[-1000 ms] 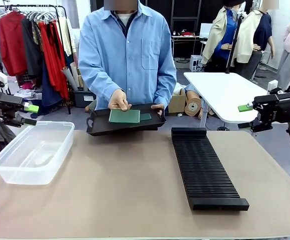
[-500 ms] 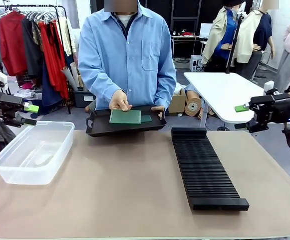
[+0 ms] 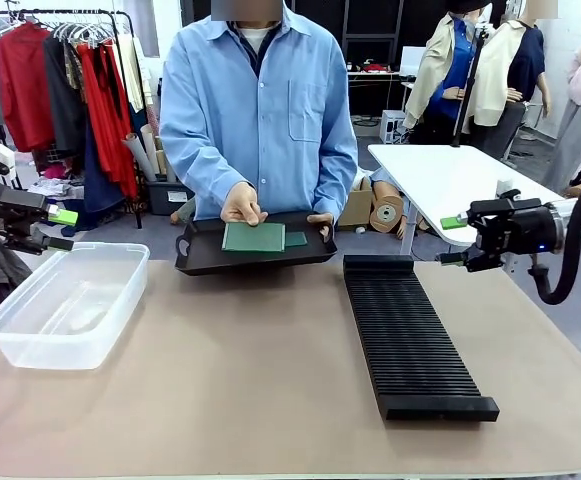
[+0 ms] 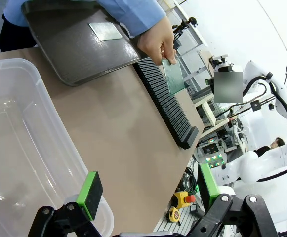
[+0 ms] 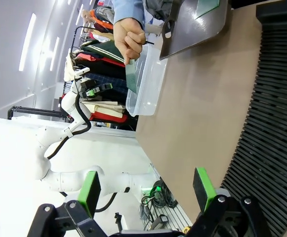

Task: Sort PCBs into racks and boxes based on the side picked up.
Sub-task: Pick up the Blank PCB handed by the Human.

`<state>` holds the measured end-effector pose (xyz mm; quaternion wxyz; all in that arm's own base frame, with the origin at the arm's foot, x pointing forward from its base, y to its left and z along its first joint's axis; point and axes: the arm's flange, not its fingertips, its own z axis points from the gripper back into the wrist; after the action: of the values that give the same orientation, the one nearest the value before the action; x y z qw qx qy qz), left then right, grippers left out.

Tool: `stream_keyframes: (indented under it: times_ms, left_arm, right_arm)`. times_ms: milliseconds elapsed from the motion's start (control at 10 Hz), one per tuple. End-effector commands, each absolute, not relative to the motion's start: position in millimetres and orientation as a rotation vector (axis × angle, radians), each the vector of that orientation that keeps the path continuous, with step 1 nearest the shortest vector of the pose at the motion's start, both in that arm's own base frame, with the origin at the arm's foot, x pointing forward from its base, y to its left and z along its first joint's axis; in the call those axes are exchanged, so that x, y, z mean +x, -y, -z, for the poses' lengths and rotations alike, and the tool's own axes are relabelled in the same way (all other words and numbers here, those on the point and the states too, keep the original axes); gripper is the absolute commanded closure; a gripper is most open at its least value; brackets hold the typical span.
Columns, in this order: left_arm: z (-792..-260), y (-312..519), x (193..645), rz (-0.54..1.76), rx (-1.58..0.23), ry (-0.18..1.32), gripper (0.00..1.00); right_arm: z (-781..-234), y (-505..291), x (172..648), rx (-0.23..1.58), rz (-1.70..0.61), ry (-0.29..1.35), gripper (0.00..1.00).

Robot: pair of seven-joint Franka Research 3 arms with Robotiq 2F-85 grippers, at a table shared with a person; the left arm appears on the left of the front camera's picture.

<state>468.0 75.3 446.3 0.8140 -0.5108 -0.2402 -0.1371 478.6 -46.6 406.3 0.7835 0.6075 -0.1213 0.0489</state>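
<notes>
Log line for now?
hand holds PCB over tray | left gripper open, above box | right gripper open, near rack

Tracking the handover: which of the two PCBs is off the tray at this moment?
The PCB pinched by its top edge in the person's hand, facing the front camera. The other PCB lies flat in the black tray.

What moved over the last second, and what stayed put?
The right claw moved inward from the table's right side toward the far end of the slotted rack, open and empty. Nothing was grasped or released. The left claw stayed open near the clear tub; the person's hand kept holding one PCB over the black tray.
</notes>
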Motion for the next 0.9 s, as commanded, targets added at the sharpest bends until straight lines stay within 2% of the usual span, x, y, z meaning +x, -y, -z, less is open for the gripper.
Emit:
stream_keyframes:
  times_ms: [0, 800]
  left_arm:
    - [-448, -76, 467, 0.292, -1.091, 0.511, 0.00]
    - [-448, -76, 467, 0.292, -1.091, 0.511, 0.00]
  right_arm:
    - [-403, 32, 497, 1.331, -0.113, 0.298, 0.00]
    - [-375, -30, 539, 1.491, -0.237, 0.154, 0.00]
